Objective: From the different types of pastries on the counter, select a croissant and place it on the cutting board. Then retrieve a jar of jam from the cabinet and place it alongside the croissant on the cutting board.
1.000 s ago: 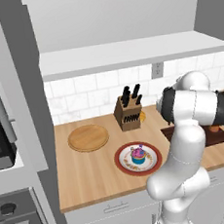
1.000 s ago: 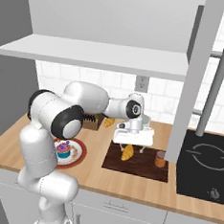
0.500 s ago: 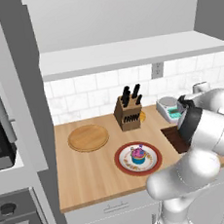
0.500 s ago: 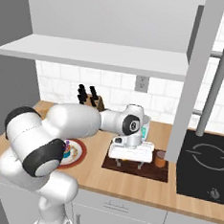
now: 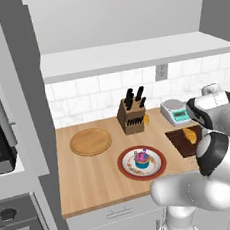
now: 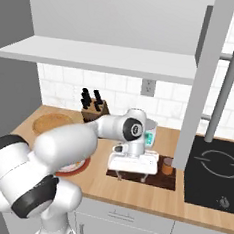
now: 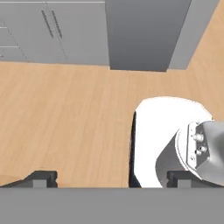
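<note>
Lying golden on the dark cutting board (image 5: 181, 143): croissant (image 5: 190, 135), seemingly crescent-shaped.

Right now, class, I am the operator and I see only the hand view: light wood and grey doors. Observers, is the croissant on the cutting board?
Observer: Yes. In the left base view the croissant lies on the dark cutting board.
Operator: And the jar of jam?
Observer: The right base view shows the jar of jam standing upright on that board, toward its right end.
Operator: Are the jaws holding anything?
Observer: No. In the right base view the jaws stand wide open just above the board, with nothing between them.
</note>
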